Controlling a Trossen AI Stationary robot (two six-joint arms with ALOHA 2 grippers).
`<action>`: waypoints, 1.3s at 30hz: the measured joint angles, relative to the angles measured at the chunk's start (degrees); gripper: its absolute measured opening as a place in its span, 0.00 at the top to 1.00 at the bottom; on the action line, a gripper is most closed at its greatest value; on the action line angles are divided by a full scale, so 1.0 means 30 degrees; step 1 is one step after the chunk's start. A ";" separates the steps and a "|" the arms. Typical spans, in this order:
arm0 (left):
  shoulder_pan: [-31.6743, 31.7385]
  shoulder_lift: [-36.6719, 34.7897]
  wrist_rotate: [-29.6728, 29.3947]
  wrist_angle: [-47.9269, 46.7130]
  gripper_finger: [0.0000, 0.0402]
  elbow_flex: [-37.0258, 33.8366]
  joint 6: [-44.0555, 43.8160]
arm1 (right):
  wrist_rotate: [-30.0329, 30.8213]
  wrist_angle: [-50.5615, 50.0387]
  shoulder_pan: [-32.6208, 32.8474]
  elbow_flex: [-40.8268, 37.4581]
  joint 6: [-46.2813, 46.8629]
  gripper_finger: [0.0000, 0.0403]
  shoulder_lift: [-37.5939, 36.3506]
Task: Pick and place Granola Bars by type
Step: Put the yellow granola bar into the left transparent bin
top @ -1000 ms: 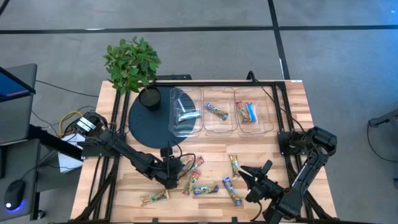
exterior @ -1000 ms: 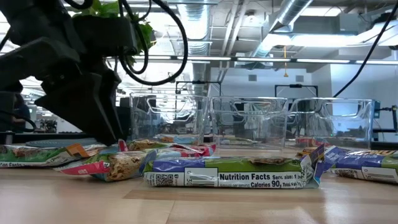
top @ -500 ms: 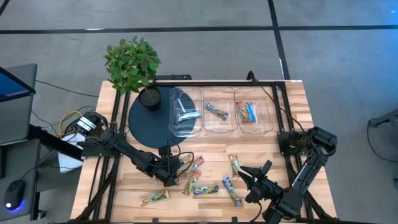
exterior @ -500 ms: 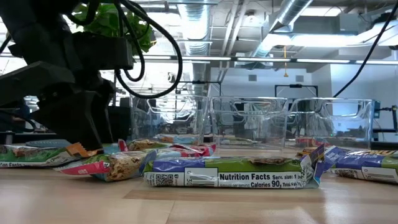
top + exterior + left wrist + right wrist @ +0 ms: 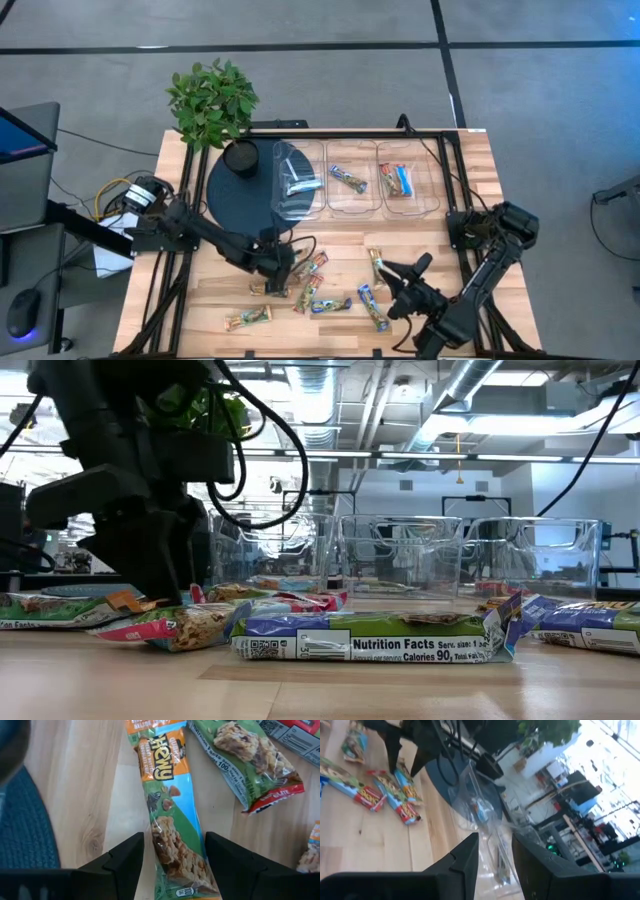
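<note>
Several granola bars (image 5: 318, 300) in green, blue and red-orange wrappers lie flat on the wooden table's near half. My left gripper (image 5: 278, 285) points down over one green-and-orange bar (image 5: 170, 820). It is open, with a finger on each side of the bar's near end (image 5: 175, 865), close to the wrapper but not touching it. My right gripper (image 5: 392, 280) hovers above the table near the front right, open by a narrow gap (image 5: 495, 850) with nothing in it. A green bar (image 5: 376, 266) and a blue one (image 5: 372, 308) lie just beside it.
Three clear bins (image 5: 352, 205) stand in a row at the back, each with bars inside. A dark round mat (image 5: 232, 200), a black cup (image 5: 240, 157) and a potted plant (image 5: 212, 100) fill the back left. Bare wood shows at the front left and far right.
My left gripper has shifted a little toward the table's far edge and swung over the green-and-orange bar. The bars lie where they did.
</note>
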 joint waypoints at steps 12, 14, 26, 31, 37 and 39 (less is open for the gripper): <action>0.0536 0.0018 0.1111 0.0184 0.48 0.0000 0.1525 | -0.0969 0.0000 -0.0686 0.0000 -0.0005 0.72 0.0000; 0.0656 0.0022 0.1782 0.0173 0.48 0.0000 0.1520 | -0.0977 0.0002 -0.0705 0.0000 -0.0005 0.72 0.0000; 0.1531 0.0058 0.3352 0.0053 0.61 -0.0007 0.1332 | -0.0984 0.0080 -0.0705 0.0000 -0.0005 0.72 0.0000; 0.1624 0.0058 0.3368 0.0012 0.65 -0.0010 0.1325 | -0.0991 0.0080 -0.0705 0.0000 0.0000 0.72 0.0000; 0.1611 0.0063 0.3215 -0.0060 0.66 0.0019 0.1465 | -0.0998 0.0080 -0.0705 0.0000 0.0002 0.72 0.0000; 0.1602 0.0071 0.3142 -0.0430 0.66 0.0261 0.1596 | -0.0998 0.0080 -0.0705 0.0000 0.0002 0.72 0.0000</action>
